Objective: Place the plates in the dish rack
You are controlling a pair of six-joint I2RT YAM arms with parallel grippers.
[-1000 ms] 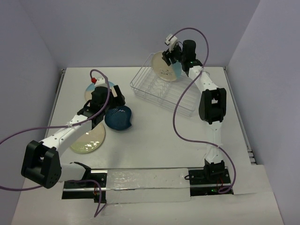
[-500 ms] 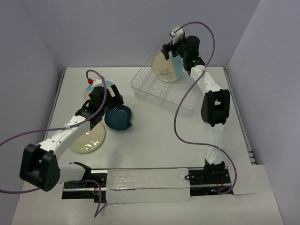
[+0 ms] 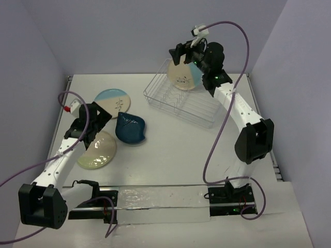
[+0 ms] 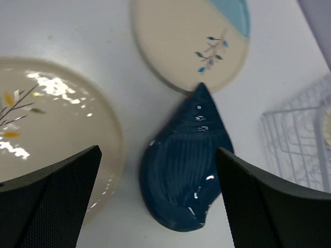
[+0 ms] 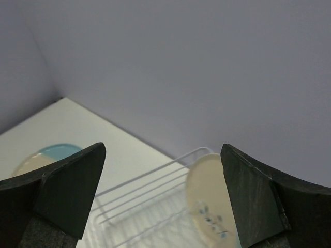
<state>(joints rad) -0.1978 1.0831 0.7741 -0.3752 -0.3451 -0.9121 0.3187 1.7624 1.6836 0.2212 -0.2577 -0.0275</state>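
The dark blue plate (image 4: 181,175), lower centre, looks stiff, glossy, probably slippery; pinch its rim. The left gripper (image 4: 158,150) and right gripper (image 5: 163,147) gape empty.

Dish rack (image 3: 199,111) is sitting at 1 o'clock on the table (image 3: 170,155), with the upright plate (image 3: 184,77) standing in its far end. Right gripper (image 3: 178,54) is hovering just above that plate. Left gripper (image 3: 99,114) is hanging at 9 o'clock, with the flat sprig plate (image 3: 112,102) lying at its 1, the dark blue plate (image 3: 130,128) at its 4 and the cream plate (image 3: 97,151) at its 6.

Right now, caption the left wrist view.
Open left gripper frames dark blue teardrop plate, beside a cream plate and a cream-blue sprig plate.
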